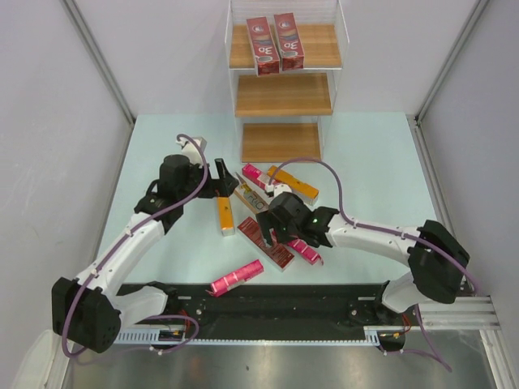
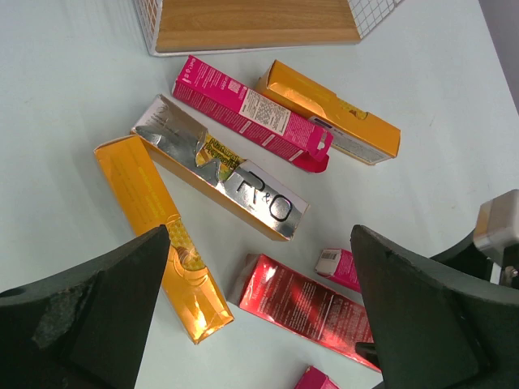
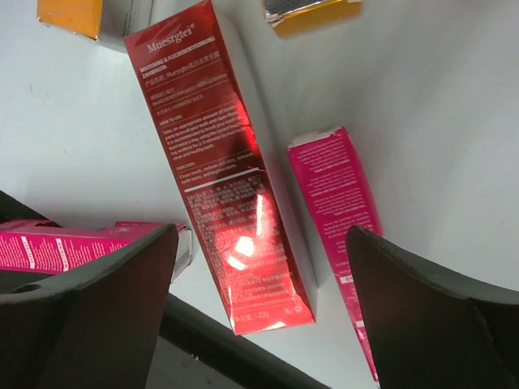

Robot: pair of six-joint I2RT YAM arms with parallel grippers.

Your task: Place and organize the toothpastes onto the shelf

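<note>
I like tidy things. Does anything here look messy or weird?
Only two dark red cardboard cartons sit neatly on the top board of the wooden stepped shelf. The other cartons lie jumbled at crooked angles on the table. One bright pink carton lies alone. Another pink carton has an end flap that looks open.

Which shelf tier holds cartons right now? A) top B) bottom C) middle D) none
A: two dark red cartons sit side by side on the top board of the shelf; the other cartons lie on the table.
</note>
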